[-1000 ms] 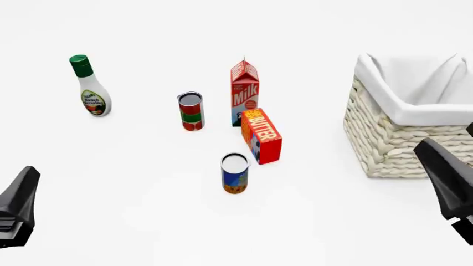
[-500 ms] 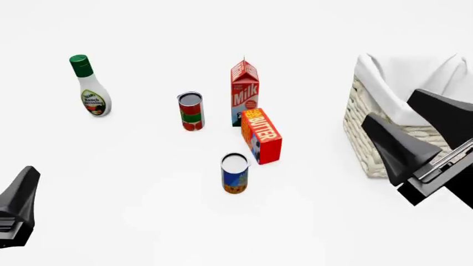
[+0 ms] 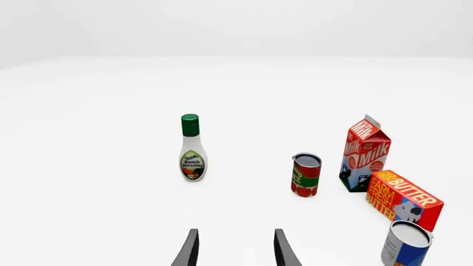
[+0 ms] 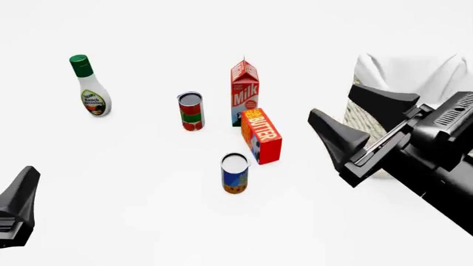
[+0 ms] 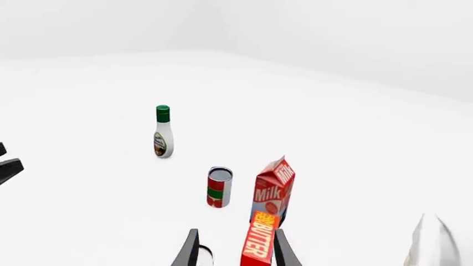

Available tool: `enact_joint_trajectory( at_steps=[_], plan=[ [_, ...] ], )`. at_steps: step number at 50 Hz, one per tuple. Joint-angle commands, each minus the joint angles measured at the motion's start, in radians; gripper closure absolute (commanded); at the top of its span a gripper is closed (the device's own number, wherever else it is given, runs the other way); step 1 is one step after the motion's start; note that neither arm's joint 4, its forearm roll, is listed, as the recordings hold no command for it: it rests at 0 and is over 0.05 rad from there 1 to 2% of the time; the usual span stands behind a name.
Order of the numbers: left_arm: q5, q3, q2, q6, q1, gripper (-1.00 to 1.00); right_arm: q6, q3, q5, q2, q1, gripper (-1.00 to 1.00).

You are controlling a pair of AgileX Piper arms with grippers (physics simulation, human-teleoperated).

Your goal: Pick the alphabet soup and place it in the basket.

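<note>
Upright cylindrical alphabet soup [image 4: 234,173]; woven wicker basket [image 4: 364,117], cloth-lined.

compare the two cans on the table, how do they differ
The alphabet soup has a blue label turning orange-yellow at the bottom; the other can has a red and green label. In the front view the alphabet soup stands nearest the arms, just in front of the butter box, while the red and green can stands farther back, left of the milk carton. Both are small upright cylinders with silver-white tops, and neither is touched by a gripper.
</note>
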Motion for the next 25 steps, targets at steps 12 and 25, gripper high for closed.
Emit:
enact_joint_trajectory(
  at_steps=[12,25],
  plan=[
    [0.000,0.000,0.000,0.000,0.000,-1.00,-0.003,-0.059,-0.129,0.232,0.082,-1.00],
    [0.000,0.000,0.000,0.000,0.000,-1.00,0.000,-0.084,-0.193,0.352,0.127,-1.00]
  ],
)
